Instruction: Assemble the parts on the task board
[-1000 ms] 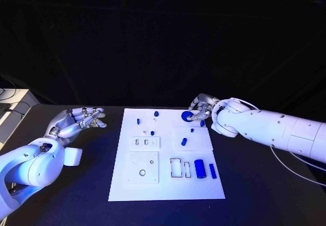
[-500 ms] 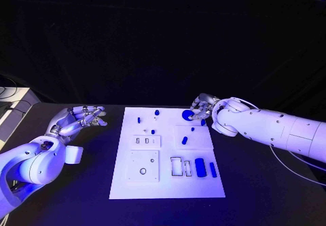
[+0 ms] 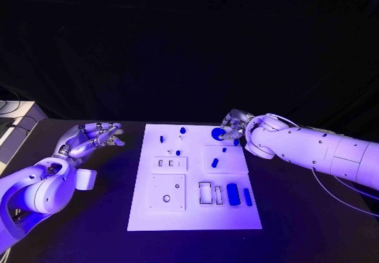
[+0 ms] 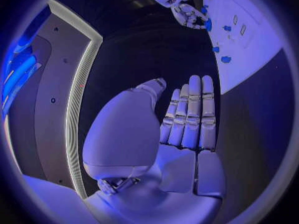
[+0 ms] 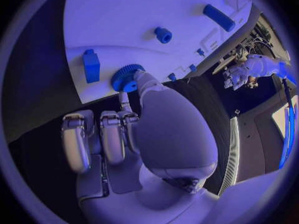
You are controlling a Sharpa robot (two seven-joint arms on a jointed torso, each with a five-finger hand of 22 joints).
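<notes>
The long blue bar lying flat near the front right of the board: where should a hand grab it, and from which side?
Judging from the head view, pinch the long blue bar across its narrow width near mid-length, coming straight down from above. It lies flat, long axis running away from the robot, with a thinner blue piece close on one side and a white slot frame on the other, so sideways approaches look crowded.

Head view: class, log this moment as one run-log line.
right robot hand: pinching blue gear at task board far edge | left robot hand: open, off board
</notes>
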